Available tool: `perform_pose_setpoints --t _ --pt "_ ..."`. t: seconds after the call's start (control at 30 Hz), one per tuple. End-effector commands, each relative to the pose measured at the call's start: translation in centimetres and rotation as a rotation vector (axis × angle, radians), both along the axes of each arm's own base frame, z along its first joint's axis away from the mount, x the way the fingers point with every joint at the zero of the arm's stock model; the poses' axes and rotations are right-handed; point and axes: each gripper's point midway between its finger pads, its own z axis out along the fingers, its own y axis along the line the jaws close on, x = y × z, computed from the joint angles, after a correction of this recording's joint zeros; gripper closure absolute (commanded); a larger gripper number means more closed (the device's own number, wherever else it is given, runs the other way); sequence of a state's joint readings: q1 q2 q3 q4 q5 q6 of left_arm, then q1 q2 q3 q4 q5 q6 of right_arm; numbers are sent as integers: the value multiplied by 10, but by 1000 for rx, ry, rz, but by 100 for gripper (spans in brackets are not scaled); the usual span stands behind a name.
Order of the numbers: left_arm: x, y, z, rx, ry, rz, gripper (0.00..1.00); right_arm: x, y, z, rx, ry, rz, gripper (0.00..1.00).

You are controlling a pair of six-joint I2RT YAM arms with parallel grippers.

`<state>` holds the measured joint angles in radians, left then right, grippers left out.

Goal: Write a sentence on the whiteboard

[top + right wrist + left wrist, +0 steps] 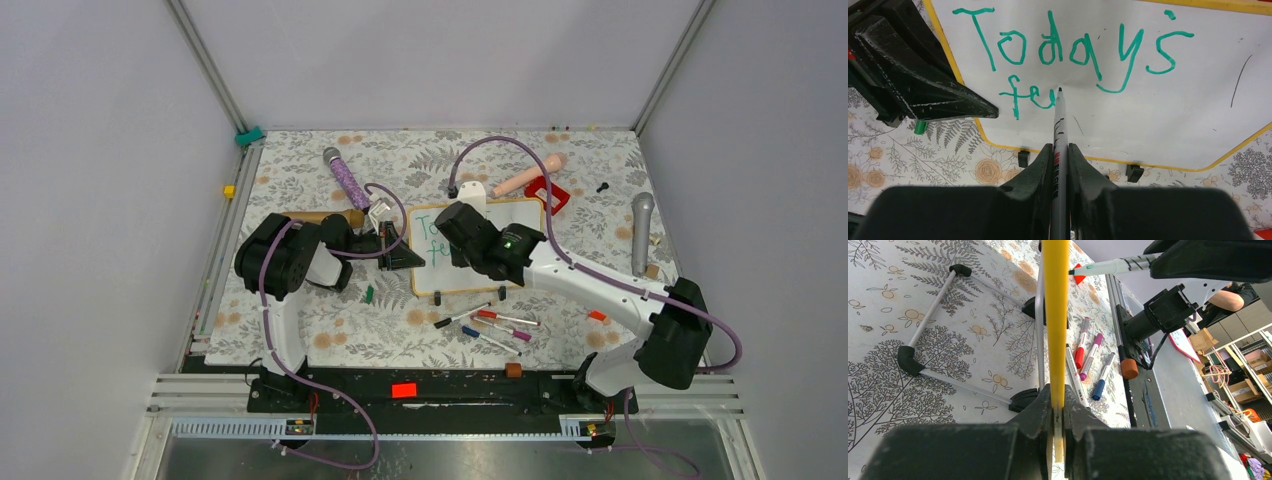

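We see the whiteboard (428,275) mid-frame in the top view, raised above the floral tabletop (290,180). Our left tool (1058,402) is clamped on its yellow frame. Our right tool (1060,152) is clamped on a marker (1058,125), tip touching the board. The sentence (1068,50) reads "Todays", then "f" and one unclear letter; the marker's red label is unreadable

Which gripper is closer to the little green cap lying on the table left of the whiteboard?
Left. The left gripper clamps the whiteboard's left edge, the green cap close beside it. The right gripper holds a marker over the board, farther away.
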<state>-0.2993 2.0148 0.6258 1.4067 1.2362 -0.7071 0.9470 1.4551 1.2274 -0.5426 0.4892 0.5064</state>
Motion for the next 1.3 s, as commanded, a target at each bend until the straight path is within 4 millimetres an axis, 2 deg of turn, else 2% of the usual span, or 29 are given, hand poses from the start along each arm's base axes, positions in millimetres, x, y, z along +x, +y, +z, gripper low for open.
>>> perform_pose_setpoints --t 0.0,0.3,0.77,1.1,1.27 --pt "-9 -2 20 -31 -136 -64 100 17 -3 20 13 -60 -62 100" --pt "-8 -2 19 -31 -135 -64 100 22 -16 19 -3 -63 -97 100" --pt "-7 -1 21 -32 -138 -62 100 17 -9 2 13 1 -83 100" --pt "-5 -1 22 -33 -143 -57 100 -10 -20 -33 -4 121 -83 100" --pt "-5 -1 21 -32 -141 -57 100 -12 -22 -34 1 126 -84 100"
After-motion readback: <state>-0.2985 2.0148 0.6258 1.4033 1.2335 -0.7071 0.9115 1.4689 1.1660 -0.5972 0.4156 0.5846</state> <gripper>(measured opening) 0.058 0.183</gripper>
